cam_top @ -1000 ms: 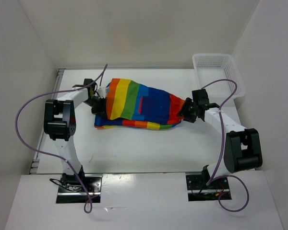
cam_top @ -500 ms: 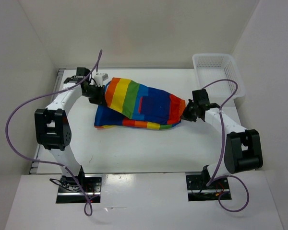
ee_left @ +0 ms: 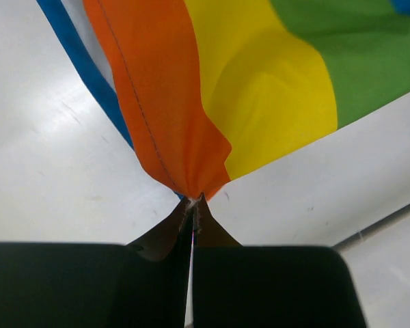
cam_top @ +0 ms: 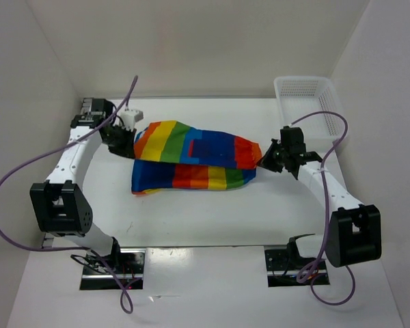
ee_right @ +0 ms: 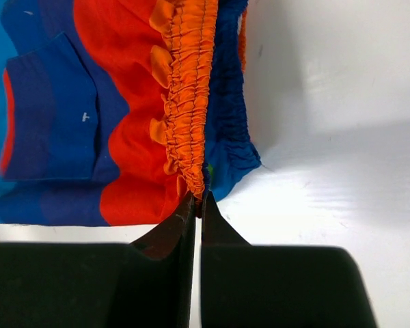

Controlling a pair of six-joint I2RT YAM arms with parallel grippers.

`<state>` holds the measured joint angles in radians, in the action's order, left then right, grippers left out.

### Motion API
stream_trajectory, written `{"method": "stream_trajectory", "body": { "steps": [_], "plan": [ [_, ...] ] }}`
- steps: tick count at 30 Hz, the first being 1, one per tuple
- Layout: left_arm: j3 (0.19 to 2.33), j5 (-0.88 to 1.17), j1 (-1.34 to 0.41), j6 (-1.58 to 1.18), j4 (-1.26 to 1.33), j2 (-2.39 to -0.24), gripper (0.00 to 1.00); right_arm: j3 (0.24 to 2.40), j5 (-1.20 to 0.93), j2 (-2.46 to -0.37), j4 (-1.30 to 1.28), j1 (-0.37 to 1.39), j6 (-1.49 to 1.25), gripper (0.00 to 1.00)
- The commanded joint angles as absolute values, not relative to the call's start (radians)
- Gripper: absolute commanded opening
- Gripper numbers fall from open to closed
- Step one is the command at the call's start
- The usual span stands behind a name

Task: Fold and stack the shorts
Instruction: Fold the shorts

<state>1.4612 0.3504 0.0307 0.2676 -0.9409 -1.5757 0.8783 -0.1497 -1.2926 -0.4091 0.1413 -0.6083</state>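
The rainbow-striped shorts [cam_top: 195,157] are stretched between both arms over the middle of the white table, partly lifted, with a lower layer lying below. My left gripper [cam_top: 126,139] is shut on the shorts' orange corner [ee_left: 184,137] at the left end. My right gripper [cam_top: 266,158] is shut on the gathered orange waistband [ee_right: 190,102] at the right end; a blue waistband layer [ee_right: 229,137] hangs beside it. A dark blue pocket [ee_right: 44,116] shows on the upper layer.
A white mesh basket [cam_top: 307,102] stands at the back right corner of the table [cam_top: 191,219]. White walls close in the left, back and right sides. Purple cables loop from both arms.
My right gripper closed on the waistband. My left arm carried its corner back and to the left, and the shorts' upper layer was lifted and stretched between the grippers.
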Motion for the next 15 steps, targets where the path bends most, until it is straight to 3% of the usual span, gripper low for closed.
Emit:
{"method": "stream_trajectory", "body": {
  "steps": [1, 10, 11, 12, 15],
  "plan": [
    [1.298, 0.267, 0.046, 0.310, -0.967, -1.605, 0.00, 0.841, -0.158, -1.301, -0.399, 0.129, -0.617, 0.00],
    [1.149, 0.177, 0.046, 0.279, -0.882, -1.697, 0.00, 0.796, -0.167, -1.442, -0.362, 0.166, -0.636, 0.01],
    [1.149, 0.161, 0.034, 0.279, -0.882, -1.721, 0.00, 0.786, -0.167, -1.451, -0.362, 0.166, -0.647, 0.06],
    [1.149, 0.143, 0.025, 0.267, -0.873, -1.721, 0.00, 0.773, -0.167, -1.460, -0.348, 0.166, -0.647, 0.27],
    [1.149, 0.114, 0.009, 0.267, -0.873, -1.733, 0.01, 0.764, -0.176, -1.460, -0.319, 0.166, -0.672, 0.64]
  ]
}}
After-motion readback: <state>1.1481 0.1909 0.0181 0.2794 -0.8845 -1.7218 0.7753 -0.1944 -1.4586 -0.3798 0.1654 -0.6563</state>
